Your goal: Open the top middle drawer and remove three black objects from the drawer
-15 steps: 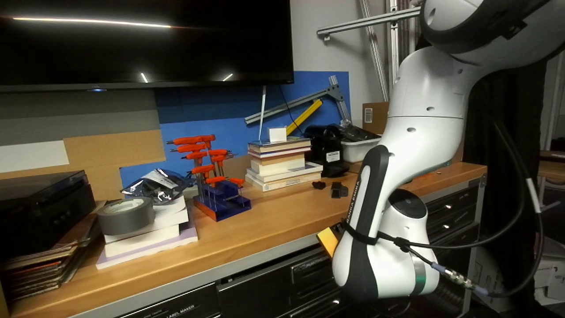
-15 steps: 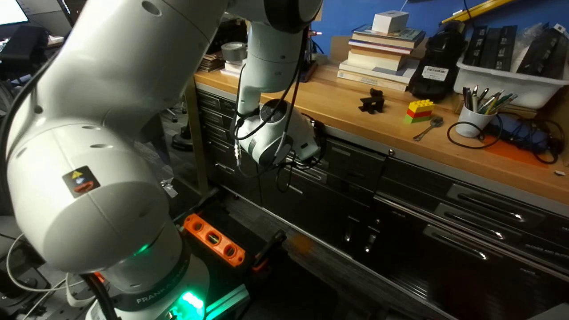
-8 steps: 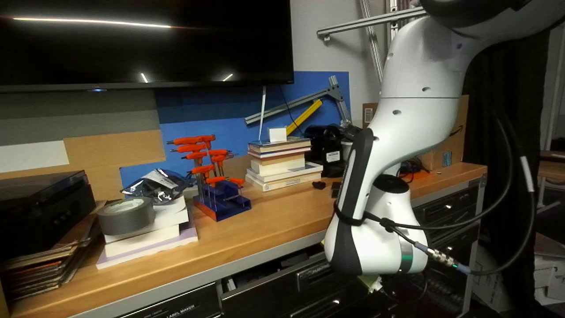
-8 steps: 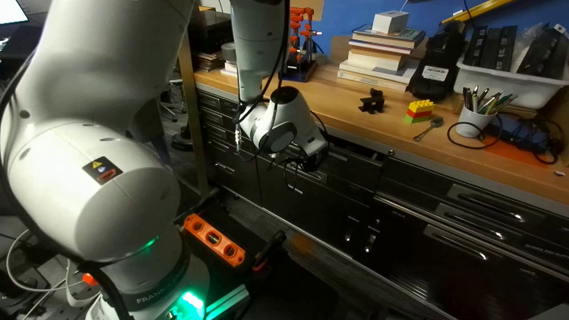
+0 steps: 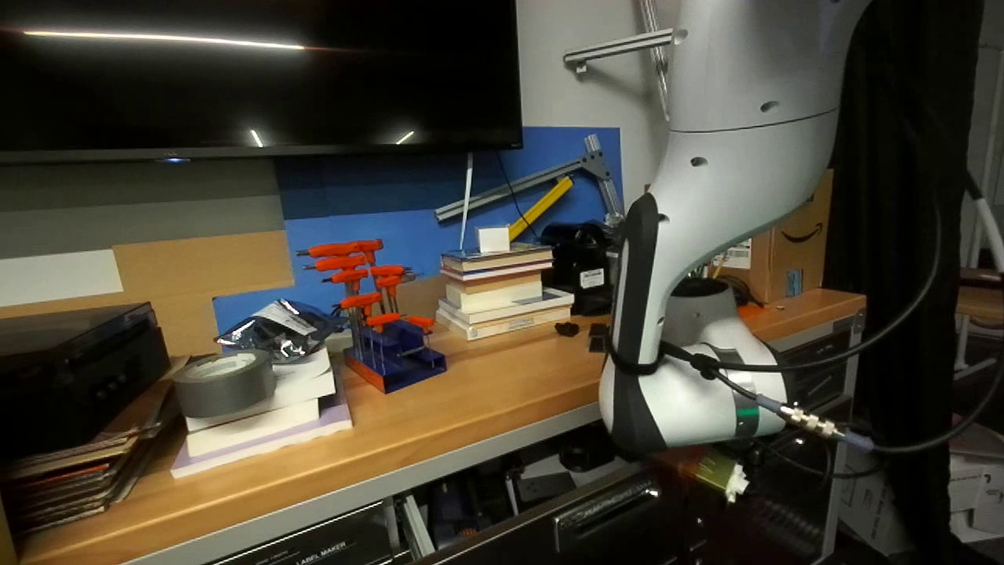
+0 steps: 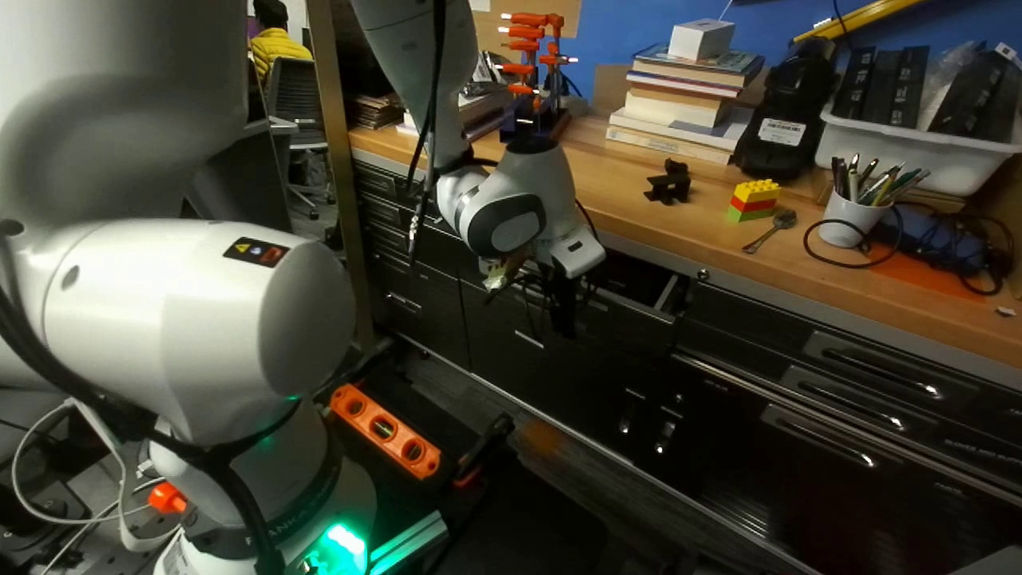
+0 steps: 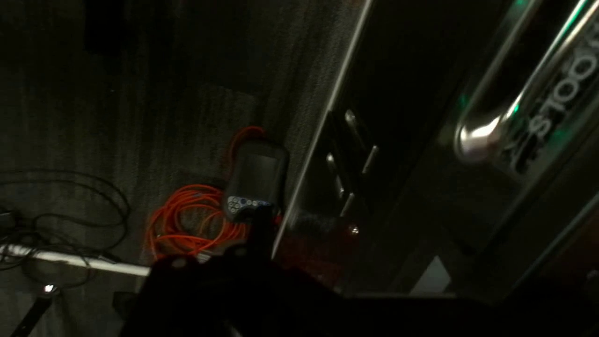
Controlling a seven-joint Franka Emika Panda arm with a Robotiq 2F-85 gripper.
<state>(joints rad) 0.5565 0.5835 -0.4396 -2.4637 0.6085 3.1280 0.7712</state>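
The top middle drawer [image 5: 541, 535] stands pulled out below the worktop edge. Its long handle [image 7: 482, 140], lettered "TOOLS", appears at upper right in the wrist view. Inside are a dark flat box [image 5: 543, 488], a round black thing [image 5: 586, 453] and other dark items; I cannot tell which are the three black objects. My gripper [image 6: 564, 310] hangs at the drawer front, pointing down. The wrist view is very dark, with one finger [image 7: 262, 229] at left and the other lost in shadow. The jaws look wide apart; contact with the drawer is hidden.
Small black pieces [image 6: 669, 185], a toy brick stack [image 6: 753, 200], a spoon [image 6: 770, 230] and a pen cup [image 6: 853, 217] are on the worktop. Books [image 5: 502, 302] and a tool rack [image 5: 396, 357] stand farther back. An orange cable coil [image 7: 187, 220] lies on the floor.
The drawer has come out from a narrow gap to a wide one, baring its contents. My gripper has moved outward from the cabinet, and the arm has swung back with it.
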